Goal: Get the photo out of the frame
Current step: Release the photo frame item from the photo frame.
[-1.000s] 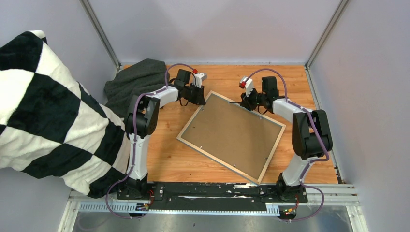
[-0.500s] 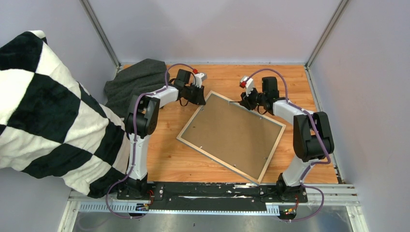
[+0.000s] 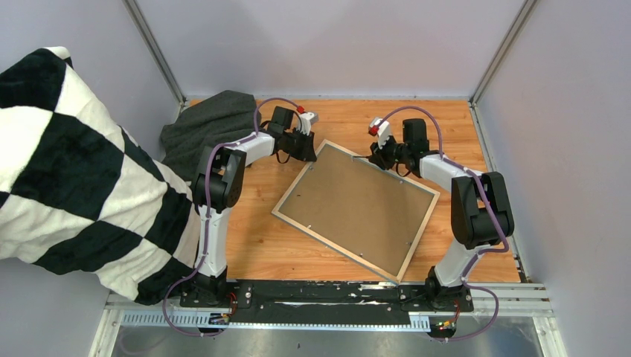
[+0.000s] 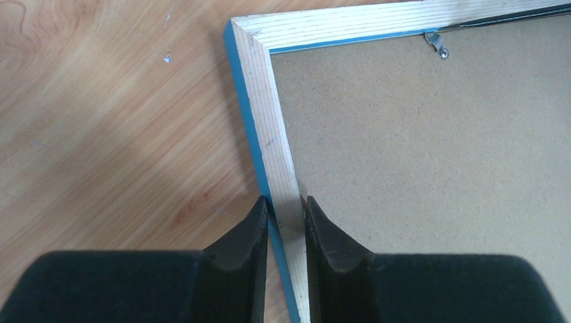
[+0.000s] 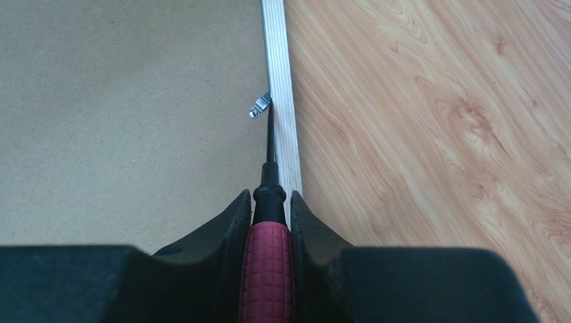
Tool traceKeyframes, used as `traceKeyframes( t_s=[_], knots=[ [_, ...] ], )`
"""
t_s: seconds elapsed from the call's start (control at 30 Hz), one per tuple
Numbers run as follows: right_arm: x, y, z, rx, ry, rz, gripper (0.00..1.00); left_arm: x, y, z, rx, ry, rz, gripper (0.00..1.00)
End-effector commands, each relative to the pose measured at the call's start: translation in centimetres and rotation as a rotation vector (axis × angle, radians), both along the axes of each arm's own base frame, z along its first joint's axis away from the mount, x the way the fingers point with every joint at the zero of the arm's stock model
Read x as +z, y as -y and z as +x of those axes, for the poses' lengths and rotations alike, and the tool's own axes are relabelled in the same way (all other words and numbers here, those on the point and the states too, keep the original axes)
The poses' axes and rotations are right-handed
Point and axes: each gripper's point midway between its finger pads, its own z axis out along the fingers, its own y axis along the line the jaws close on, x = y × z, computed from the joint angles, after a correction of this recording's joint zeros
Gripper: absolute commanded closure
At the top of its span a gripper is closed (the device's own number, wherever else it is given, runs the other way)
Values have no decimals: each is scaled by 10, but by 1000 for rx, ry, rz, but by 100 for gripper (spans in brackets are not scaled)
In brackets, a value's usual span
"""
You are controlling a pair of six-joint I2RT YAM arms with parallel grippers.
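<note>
Filling the frame [image 4: 273, 121], backing board [image 3: 357, 201] under a clip [image 5: 258, 106]; perhaps a towel [image 3: 212, 123] beyond.

Face down and askew, the frame [image 3: 335, 248] lies flat on the middle of the tabletop [image 3: 253, 245]. It shows a pale wood rim, a blue outer side and a seated brown backing board [image 3: 357, 204]. The photo is hidden from view.

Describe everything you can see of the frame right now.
The frame lies face down, flat on the table, turned askew. Its back is pale wood with mitred corners, and a blue outer edge shows. A brown backing board fills it, held by small metal clips. The left gripper pinches one rail near a corner. The right gripper holds a screwdriver, tip at a clip.
</note>
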Motion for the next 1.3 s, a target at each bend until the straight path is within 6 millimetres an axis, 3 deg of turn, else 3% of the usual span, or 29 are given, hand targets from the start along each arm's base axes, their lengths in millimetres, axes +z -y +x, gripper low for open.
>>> traceKeyframes(
  t_s=[0.0, 0.53, 0.8, 1.07, 1.27],
  knots=[
    [-1, -1, 2, 4, 13, -19, 100, -63, -3, -59, -69, -238, 74, 100],
    [-2, -20, -11, 85, -13, 2, 100, -63, -3, -59, -70, -238, 72, 100],
    [2, -11, -4, 42, 23, -41, 100, -63, -3, -59, -71, -238, 72, 100],
    [15, -14, -12, 87, 58, -21, 100, -63, -3, -59, -70, -237, 72, 100],
    [22, -5, -9, 62, 68, -20, 100, -63, -3, -59, -72, -239, 71, 100]
  ],
)
